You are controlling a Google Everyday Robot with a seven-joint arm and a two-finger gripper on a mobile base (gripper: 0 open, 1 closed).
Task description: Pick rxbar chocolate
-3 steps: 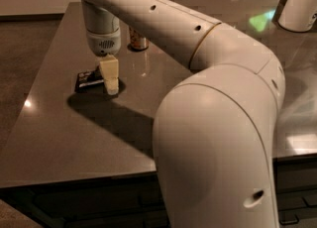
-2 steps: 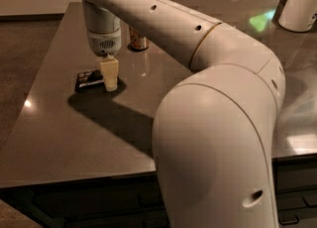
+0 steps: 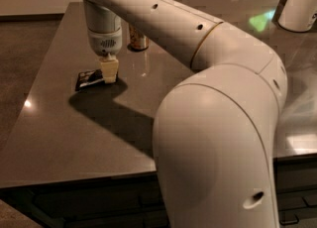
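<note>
Toward the far left of the dark table (image 3: 54, 142), the gripper (image 3: 109, 73) hangs straight down from the arm's wrist, its pale lower end meeting the right end of the rxbar chocolate (image 3: 88, 79). The bar is a small black wrapper with white lettering that cannot be read, lying near the table's left edge. Its right end is hidden behind the gripper, so whether the gripper is clenched on it or released cannot be told from this angle. The bar seems to rest flat on the surface, though that is hard to judge. A dark shadow (image 3: 114, 110) spreads from under the gripper toward the near right.

Just beyond the gripper, farther back, stands a bronze can (image 3: 139, 38); the white arm (image 3: 163, 19) crosses in front and hides its top. The arm's large rounded elbow (image 3: 218, 147) fills the near right and covers much of the table there. At the far right a white container (image 3: 299, 6) is cut off by the frame's edge, with a green glint (image 3: 261, 21) on the surface beside it.
</note>
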